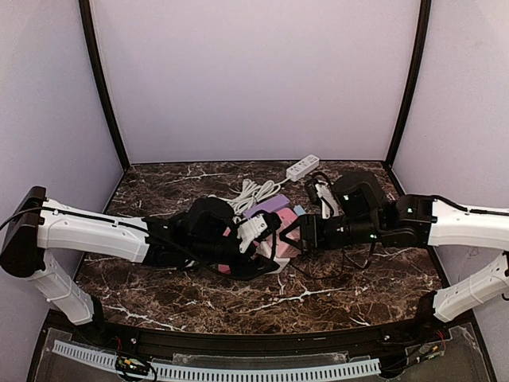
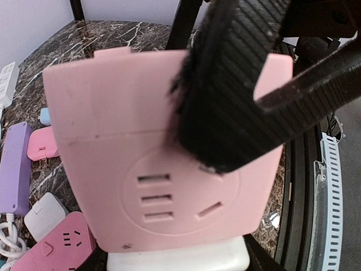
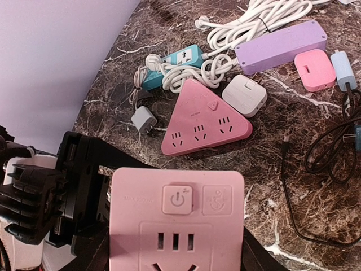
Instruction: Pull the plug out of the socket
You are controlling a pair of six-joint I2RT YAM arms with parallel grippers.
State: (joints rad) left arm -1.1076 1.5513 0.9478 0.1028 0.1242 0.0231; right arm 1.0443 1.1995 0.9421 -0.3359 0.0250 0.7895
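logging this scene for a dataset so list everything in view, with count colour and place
pink square socket: 1, pink, centre, held between the grippers
white plug: 1, white, at the socket's edge
triangular socket: 1, pink, on the table behind
white adapter: 1, white, beside the triangular socket
small charger: 1, grey-white, other side of it
teal socket: 1, teal, among the cables
white cables: one bundle, white, back centre
purple strip: 1, purple, back
small pink box: 1, pink, by the purple strip
white strip: 1, white, rear edge
black cable: count unclear, black, right
table: 1, dark marble
left gripper: black, on the plug
right gripper: black, on the square socket
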